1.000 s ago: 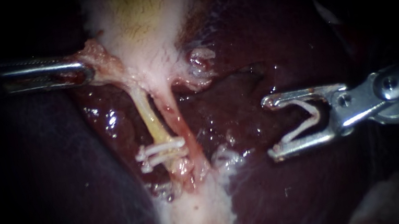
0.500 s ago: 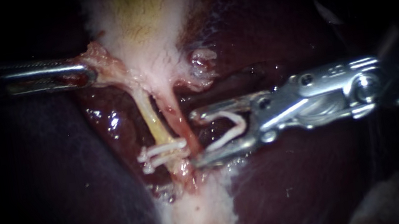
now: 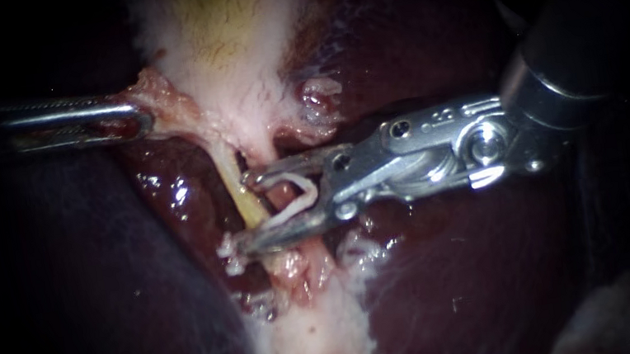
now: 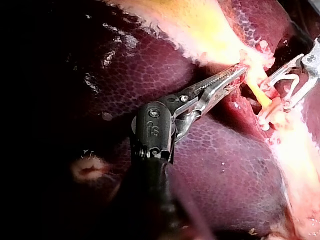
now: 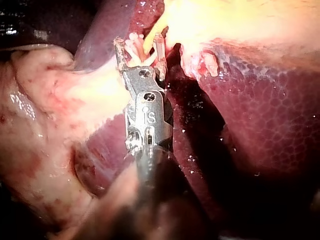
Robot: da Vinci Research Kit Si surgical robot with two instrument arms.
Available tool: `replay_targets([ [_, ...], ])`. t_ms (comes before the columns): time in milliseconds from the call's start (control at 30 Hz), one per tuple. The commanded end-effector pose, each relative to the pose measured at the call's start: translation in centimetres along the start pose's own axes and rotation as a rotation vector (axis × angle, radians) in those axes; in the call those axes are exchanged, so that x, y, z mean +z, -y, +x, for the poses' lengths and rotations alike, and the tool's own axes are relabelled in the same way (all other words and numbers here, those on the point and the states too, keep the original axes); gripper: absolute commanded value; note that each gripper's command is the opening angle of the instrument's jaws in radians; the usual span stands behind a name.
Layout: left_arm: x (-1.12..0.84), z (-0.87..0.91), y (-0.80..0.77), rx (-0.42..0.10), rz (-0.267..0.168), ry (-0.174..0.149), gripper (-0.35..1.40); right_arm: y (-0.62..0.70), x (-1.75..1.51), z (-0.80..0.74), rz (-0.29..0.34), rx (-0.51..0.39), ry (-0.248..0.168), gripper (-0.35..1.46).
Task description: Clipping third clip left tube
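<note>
Left tube (image 3: 244, 200): thin, yellow, seemingly soft, slick and easily torn. It ran from the gallbladder (image 3: 229, 48) to the clips already on it (image 3: 229, 258), beside a redder tube (image 3: 280, 199). The best hold was the bare stretch above those clips. Your right instrument (image 3: 247, 212) lay nearly level; its end effector stood wide, jaws seating an open clip (image 3: 287, 214), crossing in front of the redder tube, tips at the yellow one. Your left instrument (image 3: 137, 116) had its end effector clamped on a tissue flap (image 3: 156, 92).

Left tube (image 3: 241, 195) is the thin yellow one, running just left of the reddish tube (image 3: 282, 196). An open white V clip (image 3: 296, 205) sits in the right instrument's (image 3: 247, 212) jaws, its open end at that tube. Older clips (image 3: 231, 254) sit just nearer.
</note>
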Motion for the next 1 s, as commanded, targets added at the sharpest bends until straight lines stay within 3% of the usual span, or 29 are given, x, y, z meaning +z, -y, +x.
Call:
replay_targets([
  [33,0.0,0.0,0.0,0.0,0.0,0.0,-0.35,-0.02,0.0,0.0,0.003,0.006,-0.001,0.45],
  [333,0.0,0.0,-0.01,0.0,0.003,-0.001,-0.35,-0.2,-0.01,-0.04,-0.007,0.007,-0.002,0.45],
  [667,0.01,0.0,-0.01,0.0,0.004,-0.001,-0.35,-0.31,0.23,0.07,-0.012,0.01,-0.018,0.45],
  [1000,0.02,0.0,-0.02,0.0,0.005,-0.001,-0.35,-0.34,0.37,0.12,0.05,0.027,-0.097,0.45],
])
